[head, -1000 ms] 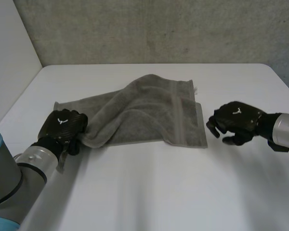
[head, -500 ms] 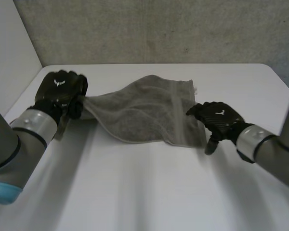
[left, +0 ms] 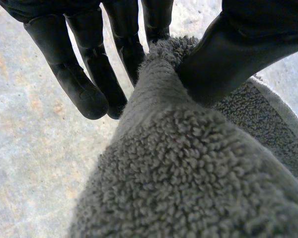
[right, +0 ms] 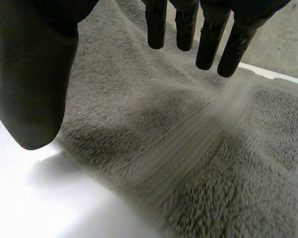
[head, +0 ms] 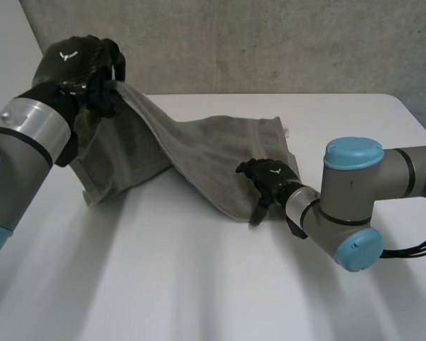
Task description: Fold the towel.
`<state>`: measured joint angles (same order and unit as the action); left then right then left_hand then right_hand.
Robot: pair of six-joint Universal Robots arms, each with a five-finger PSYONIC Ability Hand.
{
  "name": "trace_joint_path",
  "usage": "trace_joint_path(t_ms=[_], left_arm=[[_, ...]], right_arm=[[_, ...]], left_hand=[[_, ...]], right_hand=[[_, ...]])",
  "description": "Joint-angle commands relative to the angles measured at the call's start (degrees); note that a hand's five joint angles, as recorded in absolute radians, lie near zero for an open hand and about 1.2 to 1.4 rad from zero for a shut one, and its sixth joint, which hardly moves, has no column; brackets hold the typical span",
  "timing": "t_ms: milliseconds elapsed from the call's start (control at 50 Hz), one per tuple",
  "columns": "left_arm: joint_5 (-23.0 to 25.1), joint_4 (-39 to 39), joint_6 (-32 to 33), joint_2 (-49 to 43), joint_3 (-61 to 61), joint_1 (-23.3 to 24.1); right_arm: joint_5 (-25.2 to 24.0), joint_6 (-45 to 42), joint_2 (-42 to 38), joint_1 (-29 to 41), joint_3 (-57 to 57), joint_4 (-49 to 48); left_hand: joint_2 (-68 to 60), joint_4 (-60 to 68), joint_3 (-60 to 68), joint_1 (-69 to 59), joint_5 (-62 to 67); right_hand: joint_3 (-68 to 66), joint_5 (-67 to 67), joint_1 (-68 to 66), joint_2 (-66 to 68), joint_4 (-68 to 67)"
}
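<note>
**Head view: grey towel, one end raised, no fold laid yet**

Item 1, grey towel: we list it as draped from the left hand down to the white table. Its right part lies rumpled on the tabletop and its left part hangs in the air.

Item 2, left hand: held high at the left. In the left wrist view its thumb pinches the towel's edge against the fingers.

Item 3, right hand: low at the towel's near right edge. Its fingers are straight and slightly spread above the pile, with the thumb apart, gripping nothing.

Progress, as we judge it: the fold is only begun. The raised end is yet to be carried across, laid down and smoothed.
</note>
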<state>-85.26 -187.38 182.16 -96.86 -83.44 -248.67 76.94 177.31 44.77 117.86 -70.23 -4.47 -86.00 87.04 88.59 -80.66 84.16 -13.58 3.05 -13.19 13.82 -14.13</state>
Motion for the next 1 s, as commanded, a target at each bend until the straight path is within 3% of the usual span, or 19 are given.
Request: trace_joint_path(t_ms=[20,460,560,660,740,880,1000], left_arm=[[0.0,0.8,-1.5,-0.1,1.7,-0.2],[-0.2,0.9,-3.7,-1.0,5.2,-1.6],[-0.1,1.0,-4.8,-1.0,5.6,-2.1],[0.0,1.3,-5.0,-1.1,5.4,-2.1],[0.0,1.3,-4.9,-1.3,4.4,-2.3],[0.2,1.2,-4.4,-1.4,2.8,-4.1],[0.3,1.3,-4.1,-1.0,0.6,-5.0]], right_arm=[[0.6,-0.1,-2.2,0.4,2.5,0.1],[0.3,0.1,-2.5,0.4,0.4,0.0],[0.3,1.9,-2.7,0.4,0.6,-0.7],[1.4,3.7,-1.9,0.0,0.9,-3.7],[3.6,3.6,-0.6,-0.5,0.9,-4.3],[3.8,3.1,6.3,-1.4,0.1,-4.2],[1.6,-2.4,11.8,-5.1,-1.4,-2.6]], left_hand=[[6.0,-7.0,-8.6,0.7,-14.2],[6.0,-7.0,-8.6,0.7,-14.2],[6.0,-7.0,-8.6,0.7,-14.2],[6.0,-7.0,-8.6,0.7,-14.2],[6.0,-7.0,-8.6,0.7,-14.2],[6.0,-7.0,-8.6,0.7,-14.2],[6.0,-7.0,-8.6,0.7,-14.2]], right_hand=[[2.2,-1.6,1.8,-2.4,2.7],[-5.2,5.8,-5.6,5.0,-4.7],[-20.2,20.7,-20.6,20.0,-19.7],[-55.6,56.2,-56.0,55.4,-55.1],[-66.4,66.9,-66.8,66.1,-65.8],[-66.4,66.9,-66.8,66.2,-65.9],[-66.4,66.9,-66.8,66.2,-65.9]])
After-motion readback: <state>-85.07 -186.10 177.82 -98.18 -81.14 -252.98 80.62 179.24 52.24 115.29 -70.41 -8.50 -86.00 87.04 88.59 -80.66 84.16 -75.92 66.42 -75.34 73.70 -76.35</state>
